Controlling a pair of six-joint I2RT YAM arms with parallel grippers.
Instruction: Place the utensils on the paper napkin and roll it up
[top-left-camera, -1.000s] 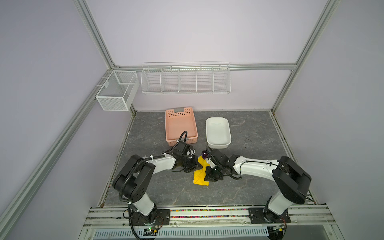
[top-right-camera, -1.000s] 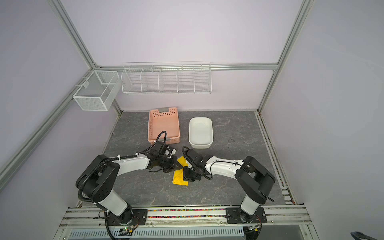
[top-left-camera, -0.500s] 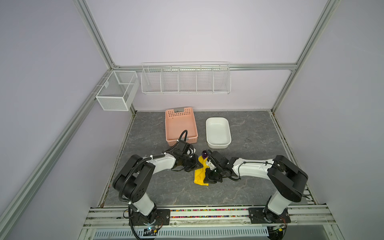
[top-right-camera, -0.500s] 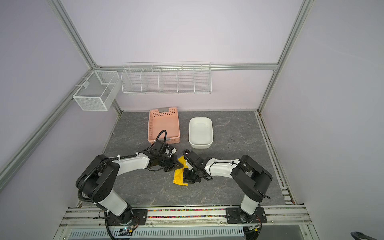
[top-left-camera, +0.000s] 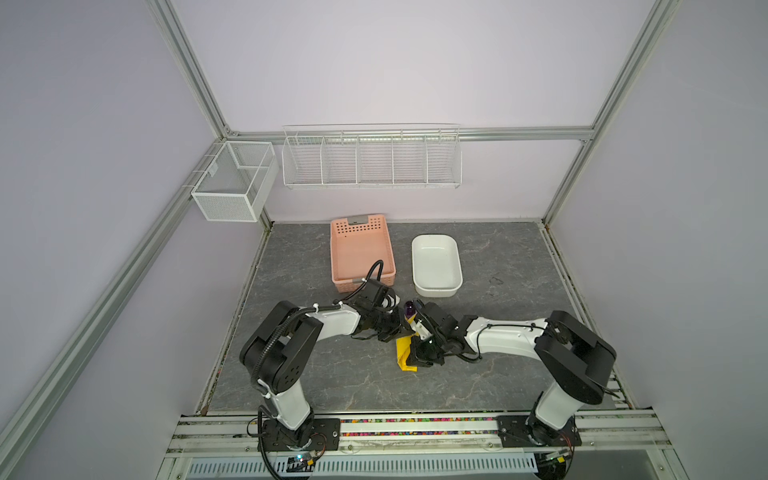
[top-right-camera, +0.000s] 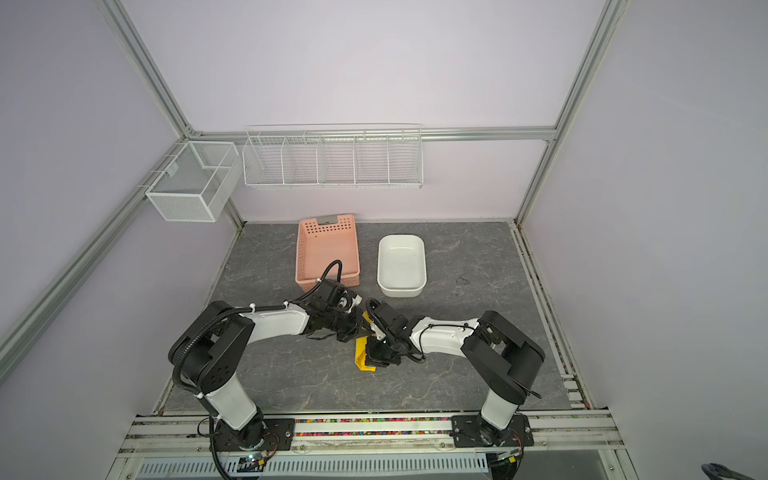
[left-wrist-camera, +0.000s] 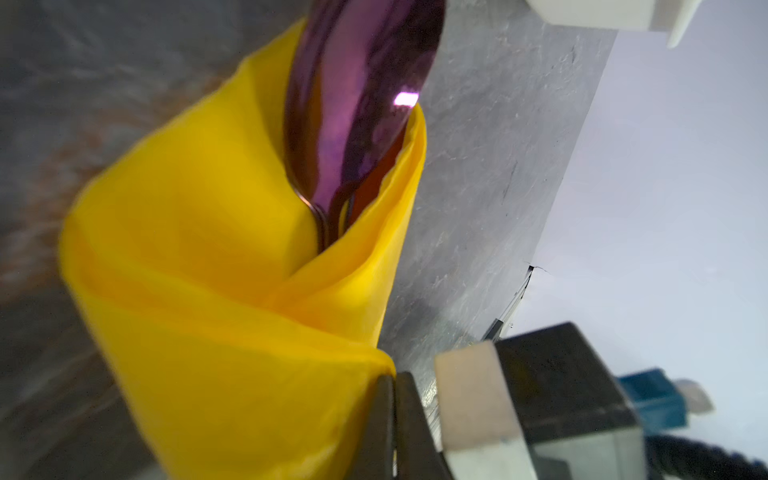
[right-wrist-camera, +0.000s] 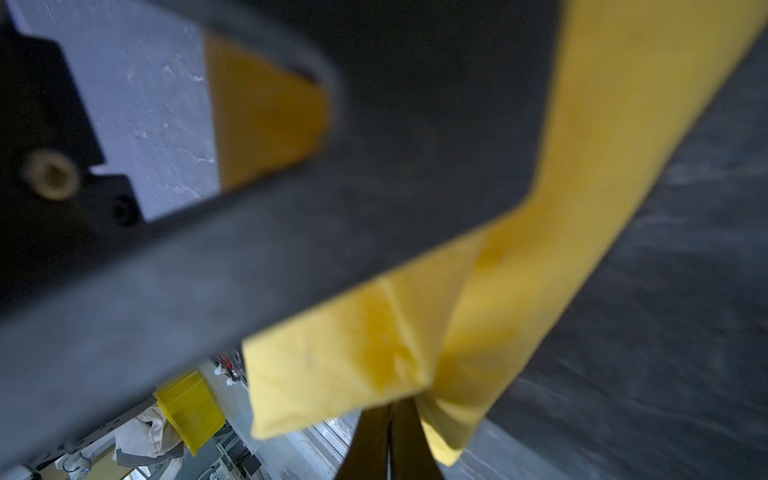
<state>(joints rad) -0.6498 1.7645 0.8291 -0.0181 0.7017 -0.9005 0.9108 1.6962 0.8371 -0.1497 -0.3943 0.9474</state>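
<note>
The paper napkin (top-left-camera: 401, 354) (top-right-camera: 360, 354) is a bright yellow roll on the grey table, between my two grippers in both top views. It wraps the utensils; a shiny purple spoon head (left-wrist-camera: 357, 104) (top-left-camera: 409, 308) sticks out of its far end, and the handles are hidden inside. My left gripper (top-left-camera: 397, 330) (left-wrist-camera: 392, 378) is shut, pinching the napkin's (left-wrist-camera: 232, 291) edge near the spoon end. My right gripper (top-left-camera: 415, 359) (right-wrist-camera: 390, 405) is shut on a fold of the napkin (right-wrist-camera: 353, 353) at the near end.
A pink perforated basket (top-left-camera: 361, 253) and a white oblong tub (top-left-camera: 436, 266) stand just behind the grippers. A wire shelf (top-left-camera: 372, 156) hangs on the back wall and a mesh box (top-left-camera: 232, 187) on the left wall. The two wrists are almost touching.
My right arm has drawn in slightly towards the left. My left gripper has moved a little to the right, and the napkin's left edge has been rolled in with it. Both grippers have stayed shut.
</note>
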